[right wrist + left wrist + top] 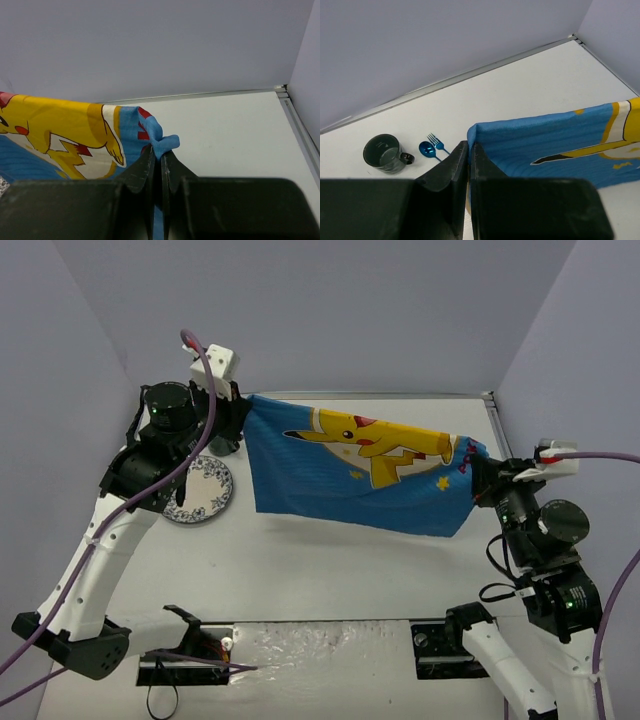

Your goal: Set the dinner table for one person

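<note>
Because it sags, the blue cloth placemat (300,480) is judged soft and light. Its upper corners, the best holds, are clamped in the left tool (469,150) and right tool (160,154).

Left arm (92,558): white tubular links, black round joint housings, black foot.
Right arm (548,565): white lower link, black joint housings, small green lights.
Cables (600,454): purple, one running along each arm; thin black loops by the right joints.
Cameras (214,364): white boxes at each wrist, red detail on the right one.
Fingers (451,172): matte black, tapered, flat inner faces.
</note>
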